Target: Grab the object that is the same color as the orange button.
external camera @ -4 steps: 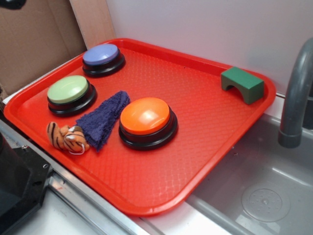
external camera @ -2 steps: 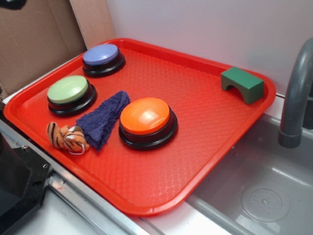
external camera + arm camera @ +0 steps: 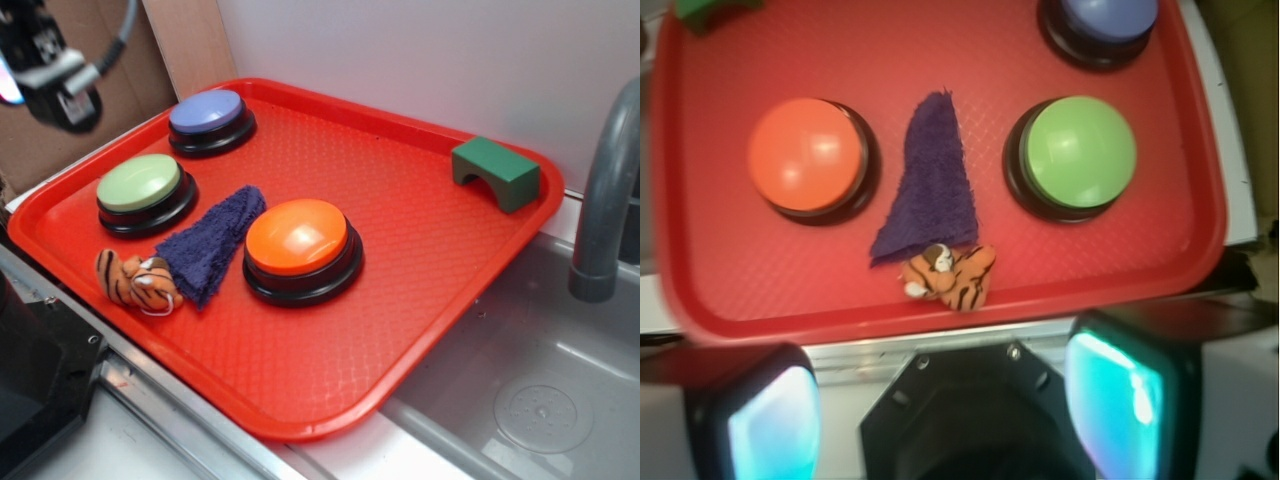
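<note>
Resting at the red tray's near rim, the plush tiger touches the blue cloth beside the orange button; the gripper, jaws spread, holds nothing, arm mostly cropped.

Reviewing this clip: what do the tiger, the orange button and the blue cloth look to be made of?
Tiger: soft plush, seemingly; fuzzy striped surface, slumped shape.
Orange button: probably hard plastic; the glossy dome shows highlights and sits on a black base.
Cloth: terry-like fabric, matte, with a nubby pile and a folded edge.
</note>
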### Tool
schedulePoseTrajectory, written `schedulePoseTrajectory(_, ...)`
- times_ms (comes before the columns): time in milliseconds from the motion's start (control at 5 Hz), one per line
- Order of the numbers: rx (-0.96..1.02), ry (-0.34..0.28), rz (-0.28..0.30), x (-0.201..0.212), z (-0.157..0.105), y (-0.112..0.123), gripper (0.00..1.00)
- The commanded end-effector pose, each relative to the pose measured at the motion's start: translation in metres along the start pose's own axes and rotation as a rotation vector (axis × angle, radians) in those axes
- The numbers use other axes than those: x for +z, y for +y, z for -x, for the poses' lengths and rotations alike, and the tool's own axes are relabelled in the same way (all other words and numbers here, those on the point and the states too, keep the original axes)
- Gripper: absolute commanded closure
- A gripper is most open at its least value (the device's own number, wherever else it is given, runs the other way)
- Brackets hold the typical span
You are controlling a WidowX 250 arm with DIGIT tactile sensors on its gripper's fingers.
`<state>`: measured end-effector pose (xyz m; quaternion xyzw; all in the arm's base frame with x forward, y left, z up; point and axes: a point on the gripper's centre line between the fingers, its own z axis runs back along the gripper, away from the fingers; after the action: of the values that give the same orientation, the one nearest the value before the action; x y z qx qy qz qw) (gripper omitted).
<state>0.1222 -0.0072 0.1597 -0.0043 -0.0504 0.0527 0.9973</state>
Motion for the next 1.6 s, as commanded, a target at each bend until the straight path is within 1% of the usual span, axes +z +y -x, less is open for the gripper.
schedulePoseTrajectory(0, -0.063, 0.015, 0.034, -0.07, 0.01, 0.003, 0.0)
schedulePoseTrajectory(200, -0.062, 0.074, -0.005, -0.1, 0.015, 0.009, 0.0)
schedulePoseTrajectory(400, -0.066, 0.088, -0.001, -0.13, 0.015, 0.007, 0.0)
schedulePoseTrajectory(600, -0.051, 0.074, -0.025, -0.138, 0.01, 0.007, 0.0)
schedulePoseTrajectory(1000, -0.041, 0.067, -0.036, -0.147, -0.005, 0.01, 0.0)
schedulePoseTrajectory(1200, -0.048, 0.055, -0.038, -0.148, -0.017, 0.011, 0.0)
schedulePoseTrajectory(1400, -0.031, 0.029, -0.043, -0.15, -0.025, 0.013, 1.0)
